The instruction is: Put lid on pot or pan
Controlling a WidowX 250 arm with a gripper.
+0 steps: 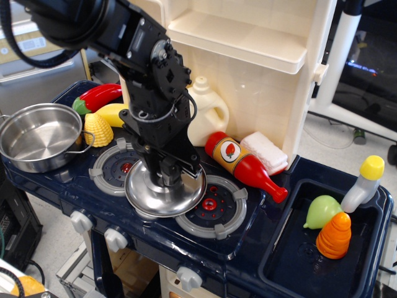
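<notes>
The lid (155, 202), a shiny domed steel disc, lies on the stove top between the two grey burner rings, overlapping both. My gripper (165, 176) is down on the lid's centre, and its black fingers stand close together over the knob, which they hide. The pot (37, 133), a shallow shiny steel pot with wire loop handles, stands empty at the far left edge of the stove, well to the left of the gripper.
A yellow corn (98, 129), a red pepper (99, 96) and a yellow piece (113, 113) lie between pot and arm. A cream jug (208, 115), a ketchup bottle (245, 164) and a white block (265, 151) sit behind. The sink (291, 248) on the right holds toys.
</notes>
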